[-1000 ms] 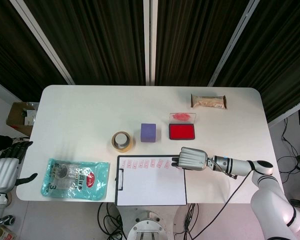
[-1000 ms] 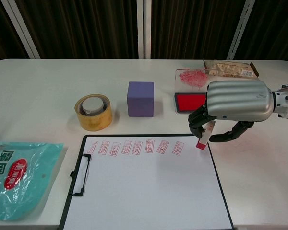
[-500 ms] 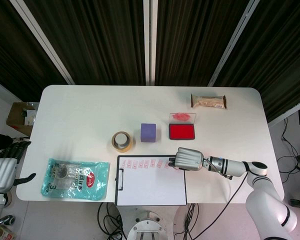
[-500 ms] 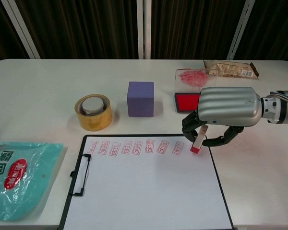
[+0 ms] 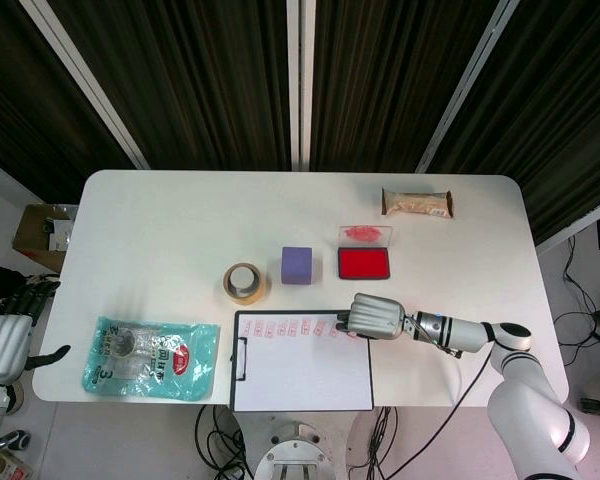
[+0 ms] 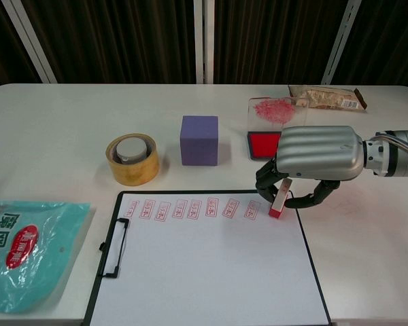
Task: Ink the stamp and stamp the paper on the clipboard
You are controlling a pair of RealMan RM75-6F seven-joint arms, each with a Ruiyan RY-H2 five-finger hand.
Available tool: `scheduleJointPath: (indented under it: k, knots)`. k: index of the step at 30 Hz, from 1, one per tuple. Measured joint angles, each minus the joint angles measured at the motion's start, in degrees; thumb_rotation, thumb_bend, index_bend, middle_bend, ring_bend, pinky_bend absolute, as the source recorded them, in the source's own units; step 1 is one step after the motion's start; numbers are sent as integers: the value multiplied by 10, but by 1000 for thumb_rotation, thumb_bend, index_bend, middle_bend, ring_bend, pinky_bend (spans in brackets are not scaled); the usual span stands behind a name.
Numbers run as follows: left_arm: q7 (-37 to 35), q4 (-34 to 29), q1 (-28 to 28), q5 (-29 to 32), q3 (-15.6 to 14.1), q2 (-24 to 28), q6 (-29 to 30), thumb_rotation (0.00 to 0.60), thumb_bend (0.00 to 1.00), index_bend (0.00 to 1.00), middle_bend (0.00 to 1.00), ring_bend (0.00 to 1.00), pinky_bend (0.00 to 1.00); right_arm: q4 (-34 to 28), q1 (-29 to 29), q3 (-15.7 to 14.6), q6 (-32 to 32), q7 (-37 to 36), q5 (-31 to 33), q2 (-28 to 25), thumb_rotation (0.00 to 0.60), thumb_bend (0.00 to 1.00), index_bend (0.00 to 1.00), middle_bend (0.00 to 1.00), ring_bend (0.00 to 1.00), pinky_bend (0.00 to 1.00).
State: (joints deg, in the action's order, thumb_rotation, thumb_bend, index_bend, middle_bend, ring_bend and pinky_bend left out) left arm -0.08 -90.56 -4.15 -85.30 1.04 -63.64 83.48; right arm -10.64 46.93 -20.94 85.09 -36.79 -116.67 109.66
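Note:
My right hand pinches a small stamp with a red base, tilted slightly, its foot on or just above the paper at the top right of the black clipboard. A row of several red stamp marks runs along the paper's top edge, ending just left of the stamp. The open red ink pad sits behind the hand, its stained clear lid lying beyond it. My left hand hangs off the table's left edge, fingers apart, holding nothing.
A purple cube and a roll of brown tape stand behind the clipboard. A teal bag lies at the front left. A wrapped biscuit pack lies at the far right.
My right hand has lowered the stamp a little over the paper's top right corner. The left hand stays put.

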Motion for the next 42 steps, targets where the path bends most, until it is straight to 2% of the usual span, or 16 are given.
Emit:
scheduleJointPath:
  k: [42]
  knots:
    - [-12,15,1,8,0,-4,-6,600,0,140,150,121,241,8,-5,-17,-51,-14,18,23,600,436,1000,851,963,1000]
